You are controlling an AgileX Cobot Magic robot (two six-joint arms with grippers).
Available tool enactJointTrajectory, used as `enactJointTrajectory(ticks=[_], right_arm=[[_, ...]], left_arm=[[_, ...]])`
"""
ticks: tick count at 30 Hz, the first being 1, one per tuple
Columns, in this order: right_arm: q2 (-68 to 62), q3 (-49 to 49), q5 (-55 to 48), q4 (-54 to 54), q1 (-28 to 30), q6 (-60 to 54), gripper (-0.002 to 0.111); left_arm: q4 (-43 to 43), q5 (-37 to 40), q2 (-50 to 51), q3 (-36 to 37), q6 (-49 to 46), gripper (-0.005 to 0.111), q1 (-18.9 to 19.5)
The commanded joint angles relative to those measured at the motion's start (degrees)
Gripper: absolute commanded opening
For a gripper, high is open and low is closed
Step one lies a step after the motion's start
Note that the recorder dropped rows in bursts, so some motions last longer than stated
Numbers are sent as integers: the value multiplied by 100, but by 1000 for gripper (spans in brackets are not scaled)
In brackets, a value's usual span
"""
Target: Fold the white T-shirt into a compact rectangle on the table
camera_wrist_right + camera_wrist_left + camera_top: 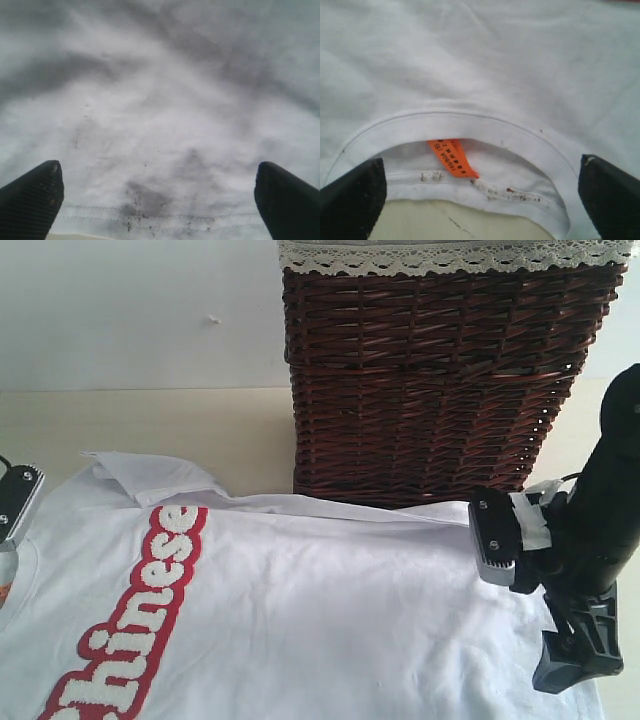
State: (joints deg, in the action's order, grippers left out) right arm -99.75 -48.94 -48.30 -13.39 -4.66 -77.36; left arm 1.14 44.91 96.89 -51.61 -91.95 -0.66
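The white T-shirt (330, 610) lies spread flat on the cream table (150, 425). Its red band with fuzzy white letters (140, 620) runs along the left. A sleeve (150, 475) is folded up at the back left. My left gripper (481, 175) is open, its fingers wide apart on either side of the ribbed collar (470, 122) and the orange tag (451, 157). Only its wrist (15, 502) shows at the exterior view's left edge. My right gripper (159, 165) is open, low over the shirt's stitched hem (165, 217) at the right end (570, 655).
A dark brown wicker basket (440, 380) with a lace-edged grey liner (450, 255) stands right behind the shirt, touching its far edge. A plain white wall (130, 310) rises behind the table. The shirt's inner back shows through the neck opening.
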Motion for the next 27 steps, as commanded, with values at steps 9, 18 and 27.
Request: enactJointTrajectory(ticks=[9,18,27], right_arm=[[-624,-5,614,79,38,-58,99],[-1043,-5,784,79,38,-58,99],[-1152,-5,877,8,38,-34,99]], left_arm=[[112,223,782,-309,-19,105,7],[135,124,898,-309,64,105,7],[156,106,1082,-309,91,105,7]])
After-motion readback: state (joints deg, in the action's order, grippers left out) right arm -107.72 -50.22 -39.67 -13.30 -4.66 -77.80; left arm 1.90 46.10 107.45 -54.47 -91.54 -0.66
